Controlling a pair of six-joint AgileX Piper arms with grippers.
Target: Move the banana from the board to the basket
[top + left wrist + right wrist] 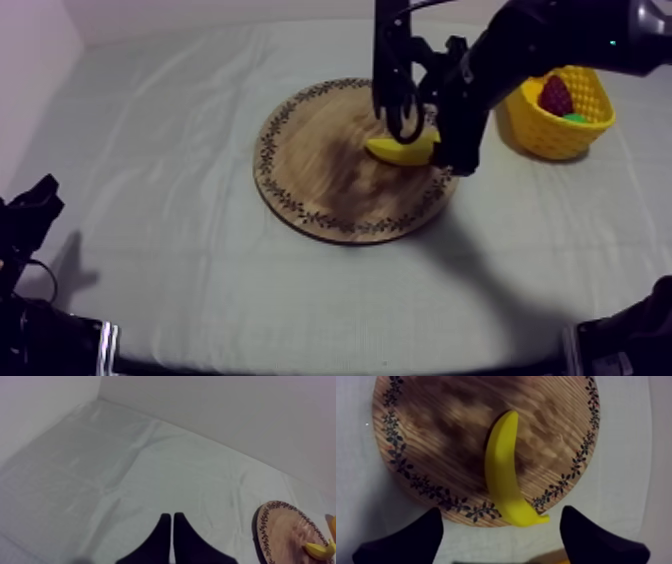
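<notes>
Our right gripper [501,515] has its two black fingers wide apart with nothing between them, one on each side of the banana's near end, not closed on it. In the top view the gripper hangs directly over the fruit. The fingertips touch neither the fruit nor the wood.

The banana [503,471] lies flat on the wooden board [436,436], near the rim on the basket side. Its curved body runs in toward the middle, and its stubby tip pokes just past the patterned edge. Nothing else sits on the board.

We judge that the reach is still under way and the grasp is yet to come. The next move calls for coming down until the fingers straddle the body of the fruit, rather than its narrow tip, and then closing across its width. The skin looks smooth and the shape is curved, so a pinch too near the end could let it swivel or slip out.

The yellow basket [560,135] stands on the cloth just beside the board, with a small red fruit [556,95] already inside. The carry should be short: lift clear of the rim, cross over, release.

Our left gripper [172,522] rests over bare cloth with its fingers together, well apart from the work.
</notes>
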